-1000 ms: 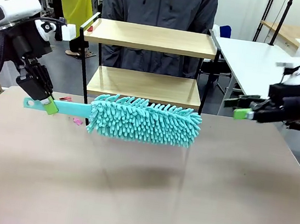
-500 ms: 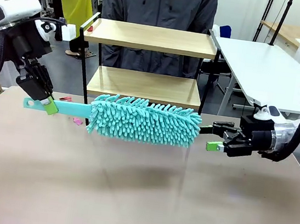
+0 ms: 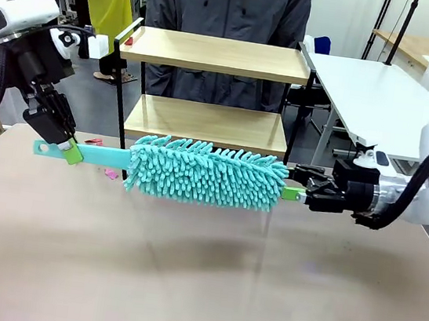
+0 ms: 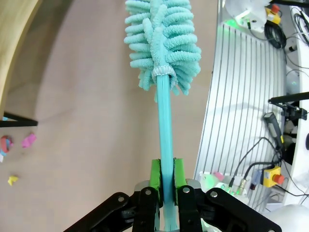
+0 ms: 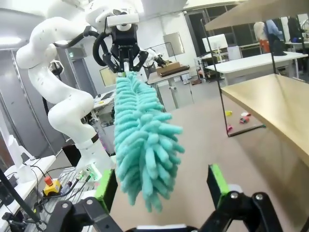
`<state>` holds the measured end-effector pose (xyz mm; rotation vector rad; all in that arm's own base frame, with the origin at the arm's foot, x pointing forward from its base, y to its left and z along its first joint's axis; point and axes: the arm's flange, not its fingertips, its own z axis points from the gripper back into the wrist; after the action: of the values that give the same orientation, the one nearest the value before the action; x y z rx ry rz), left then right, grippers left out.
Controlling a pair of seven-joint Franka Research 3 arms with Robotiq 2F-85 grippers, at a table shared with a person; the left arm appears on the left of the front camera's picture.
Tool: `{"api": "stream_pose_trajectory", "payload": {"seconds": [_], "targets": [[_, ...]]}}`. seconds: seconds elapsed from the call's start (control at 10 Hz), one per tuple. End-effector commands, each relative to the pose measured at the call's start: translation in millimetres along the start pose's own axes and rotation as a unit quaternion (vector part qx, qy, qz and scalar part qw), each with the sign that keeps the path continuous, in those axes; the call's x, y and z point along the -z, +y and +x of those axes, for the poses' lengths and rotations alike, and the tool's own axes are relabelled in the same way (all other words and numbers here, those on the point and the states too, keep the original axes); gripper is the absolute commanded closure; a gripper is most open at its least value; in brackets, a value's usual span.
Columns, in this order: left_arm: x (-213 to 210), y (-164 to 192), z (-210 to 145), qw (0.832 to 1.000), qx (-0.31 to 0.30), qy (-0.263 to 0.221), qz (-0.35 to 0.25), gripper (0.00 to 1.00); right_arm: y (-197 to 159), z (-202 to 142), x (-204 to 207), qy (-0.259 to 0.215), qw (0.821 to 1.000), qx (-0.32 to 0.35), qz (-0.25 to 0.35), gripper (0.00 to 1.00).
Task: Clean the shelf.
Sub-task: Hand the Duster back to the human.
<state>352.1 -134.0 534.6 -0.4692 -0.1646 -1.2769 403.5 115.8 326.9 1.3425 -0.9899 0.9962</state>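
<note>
The shelf (image 3: pixel 216 54) stands at the table's far edge, two light wooden boards on a black frame; its lower board (image 5: pixel 270 101) runs along the right of the right wrist view. A teal fluffy duster (image 3: pixel 205 173) hangs level above the table in front of it. My left gripper (image 3: pixel 69 149) is shut on the duster's thin teal handle (image 4: pixel 165 140), green pads (image 4: pixel 155 175) pressing both sides. My right gripper (image 3: pixel 294 184) is open at the duster's free end, its green pads (image 5: pixel 217 183) standing wide on either side of the fluffy tip (image 5: pixel 142 145).
A person in a grey jacket (image 3: pixel 227 4) stands right behind the shelf. Small pink and yellow scraps (image 4: pixel 28 140) lie on the table by the shelf's left leg. A white table (image 3: pixel 374 90) stands at the back right.
My right gripper has swung down and leftward from the right edge to the duster's tip, which its fingers now straddle. The left gripper and duster have held still.
</note>
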Motion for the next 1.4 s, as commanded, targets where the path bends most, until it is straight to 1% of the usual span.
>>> {"api": "stream_pose_trajectory", "payload": {"seconds": [0.0,0.1,0.2,0.4,0.5,0.6,0.7,0.8,1.0,1.1,1.2,1.3], "targets": [[-4.0,-0.3,-1.5,1.0,0.0,0.001,-0.001,0.87,-14.2,-1.5,23.0,-0.015,1.0,0.005,0.017,0.0],[-4.0,-0.3,-1.5,1.0,0.0,0.001,-0.001,0.87,-16.1,-2.9,34.5,-0.026,0.999,0.021,0.034,0.0],[-4.0,-0.3,-1.5,1.0,0.0,0.001,-0.001,0.87,-15.4,-2.7,43.7,-0.029,0.999,0.02,0.038,0.0],[-4.0,-0.3,-1.5,1.0,0.0,0.001,-0.001,0.87,-18.4,-0.8,55.7,-0.029,0.998,0.024,0.046,0.0],[-4.0,-0.3,-1.5,1.0,0.0,0.001,-0.001,0.87,-20.1,-0.1,58.3,-0.019,0.999,0.031,0.04,0.0],[-4.0,-0.3,-1.5,1.0,0.0,0.001,-0.001,0.87,-22.0,-0.7,59.3,-0.017,0.998,0.037,0.047,0.56],[-4.0,-0.3,-1.5,1.0,0.0,0.001,-0.001,0.87,-22.6,-0.8,59.8,-0.015,0.998,0.034,0.052,0.58],[-4.0,-0.3,-1.5,1.0,0.0,0.001,-0.001,0.87,-22.8,-1.3,59.5,-0.014,0.998,0.032,0.058,1.0],[-4.0,-0.3,-1.5,1.0,0.0,0.001,-0.001,0.87,-24.3,-1.5,58.1,-0.015,0.997,0.039,0.065,1.0],[-4.0,-0.3,-1.5,1.0,0.0,0.001,-0.001,0.87,-24.6,-2.2,58.2,-0.013,0.997,0.038,0.07,0.86],[-4.0,-0.3,-1.5,1.0,0.0,0.001,-0.001,0.87,-24.6,-2.7,58.5,-0.01,0.996,0.036,0.081,0.95],[-4.0,-0.3,-1.5,1.0,0.0,0.001,-0.001,0.87,-23.9,-3.1,58.8,-0.004,0.995,0.035,0.092,1.0]]}}
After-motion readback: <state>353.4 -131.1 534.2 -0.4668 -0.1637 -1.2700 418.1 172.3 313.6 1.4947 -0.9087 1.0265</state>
